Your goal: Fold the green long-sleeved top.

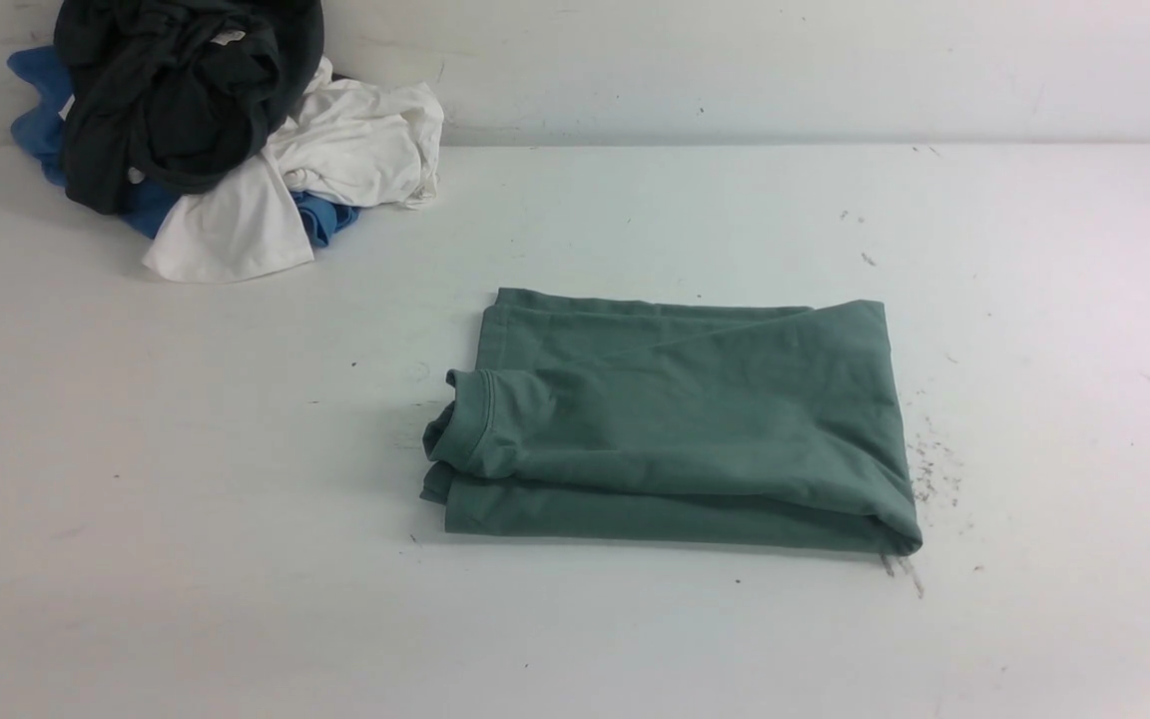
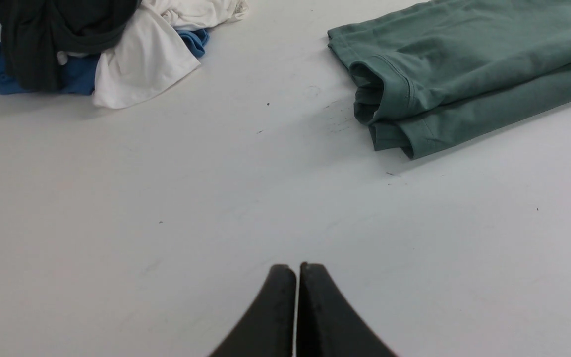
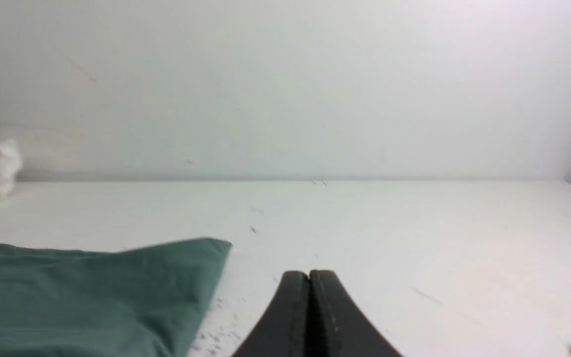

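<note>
The green long-sleeved top [image 1: 680, 429] lies folded into a thick rectangle at the centre of the front view, slightly right of the middle, flat on the white surface [image 1: 186, 479]. One cuffed sleeve end [image 1: 470, 424] sits on top at its left edge, the opening facing left. In the upper left of the frame, a heap of laundry is bunched against the wall: a black garment [image 1: 176, 95] on top, a white garment [image 1: 335, 165] spilling out to the right, a blue garment [image 1: 36, 110] underneath. The heap is well apart from the top. The left hand [image 2: 298, 270] has its fingers pressed together, empty, above bare surface, with the top's sleeve end in the upper right of that view. The right hand [image 3: 309, 275] is pressed together too, empty, high above the surface and not touching the top.
</note>
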Action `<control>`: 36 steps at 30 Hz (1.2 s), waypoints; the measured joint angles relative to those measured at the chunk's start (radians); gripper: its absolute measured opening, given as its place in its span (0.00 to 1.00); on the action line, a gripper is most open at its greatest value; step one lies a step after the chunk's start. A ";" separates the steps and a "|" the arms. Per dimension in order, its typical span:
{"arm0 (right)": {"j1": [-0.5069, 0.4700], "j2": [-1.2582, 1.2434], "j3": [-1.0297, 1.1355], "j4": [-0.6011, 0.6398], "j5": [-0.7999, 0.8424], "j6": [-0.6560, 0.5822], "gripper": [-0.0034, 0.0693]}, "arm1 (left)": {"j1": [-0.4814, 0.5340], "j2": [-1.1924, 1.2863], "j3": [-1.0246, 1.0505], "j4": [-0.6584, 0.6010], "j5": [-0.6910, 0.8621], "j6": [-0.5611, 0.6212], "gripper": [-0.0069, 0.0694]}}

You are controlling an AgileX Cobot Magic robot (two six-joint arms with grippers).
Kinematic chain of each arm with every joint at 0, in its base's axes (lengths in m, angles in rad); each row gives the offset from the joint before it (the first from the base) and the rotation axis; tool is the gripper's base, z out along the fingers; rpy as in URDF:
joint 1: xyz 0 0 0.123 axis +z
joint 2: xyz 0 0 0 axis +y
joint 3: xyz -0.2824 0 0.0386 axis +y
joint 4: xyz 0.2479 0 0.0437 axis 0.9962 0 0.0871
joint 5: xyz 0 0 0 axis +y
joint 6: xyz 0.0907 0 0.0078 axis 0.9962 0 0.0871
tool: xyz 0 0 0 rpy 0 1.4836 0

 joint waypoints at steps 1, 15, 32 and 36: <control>-0.010 -0.002 0.021 -0.019 0.006 0.030 0.03 | 0.000 0.000 0.000 0.000 0.000 0.000 0.08; -0.030 -0.006 0.058 -0.140 0.112 0.199 0.03 | 0.000 0.000 0.000 0.002 0.000 0.000 0.08; -0.030 -0.006 0.058 -0.129 0.113 0.202 0.03 | 0.000 0.000 0.000 0.002 0.000 0.000 0.08; -0.030 -0.006 0.058 -0.129 0.113 0.202 0.03 | 0.000 0.000 0.000 0.002 0.000 0.000 0.08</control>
